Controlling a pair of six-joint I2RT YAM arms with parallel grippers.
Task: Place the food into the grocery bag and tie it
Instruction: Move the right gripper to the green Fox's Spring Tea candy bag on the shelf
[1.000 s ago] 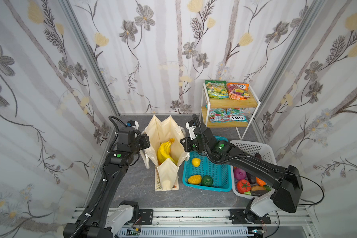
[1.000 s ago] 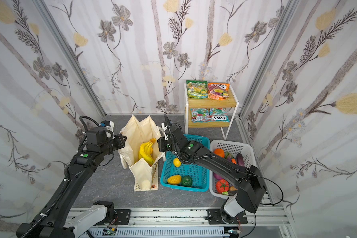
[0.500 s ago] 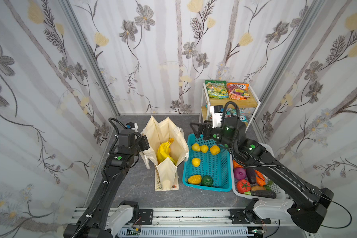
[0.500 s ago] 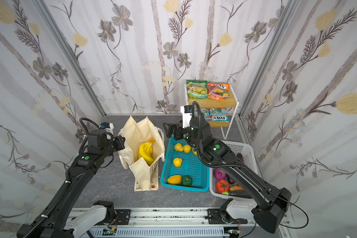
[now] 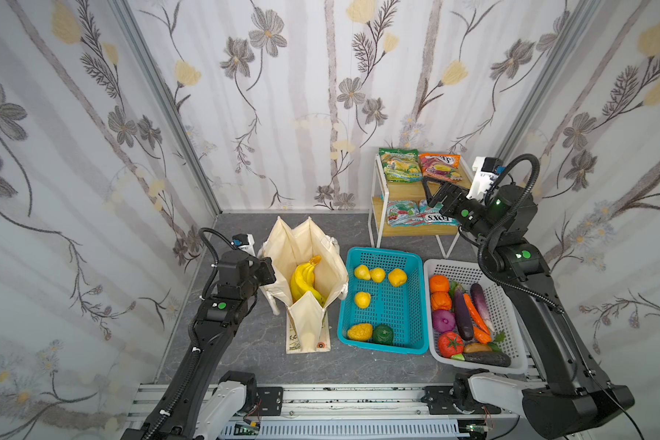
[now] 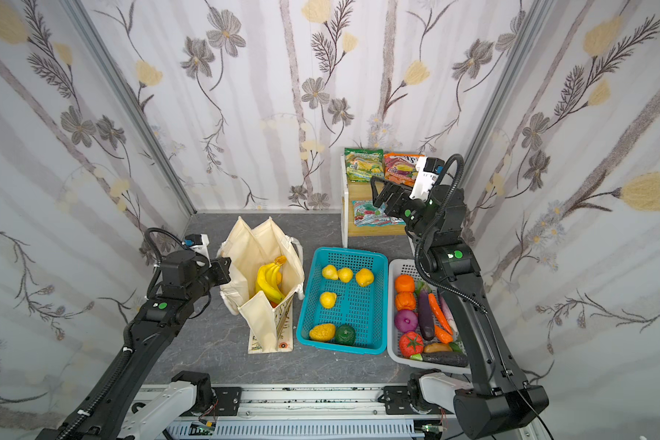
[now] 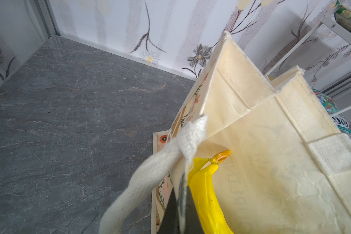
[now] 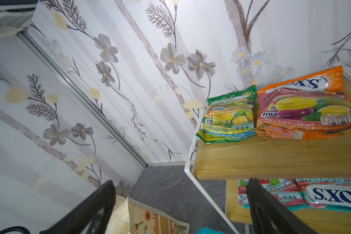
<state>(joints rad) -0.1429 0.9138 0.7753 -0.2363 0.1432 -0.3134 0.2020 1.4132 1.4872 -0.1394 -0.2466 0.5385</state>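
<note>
The grocery bag stands open on the grey floor with a yellow banana bunch inside. My left gripper is shut on the bag's left rim, beside its white rope handle. My right gripper hangs open and empty in front of the shelf, short of the green packet and the orange packet. Orange citrus, eggplants and a carrot lie in the white basket.
A teal basket with several yellow fruits and a green one sits between the bag and the white basket. The wooden two-tier shelf holds more packets on its lower level. Patterned walls close in on three sides; a rail runs along the front.
My right arm has swung from the bag's right rim, over the teal basket, back to the shelf, and its jaws have opened wide. The left gripper kept its hold on the bag.
</note>
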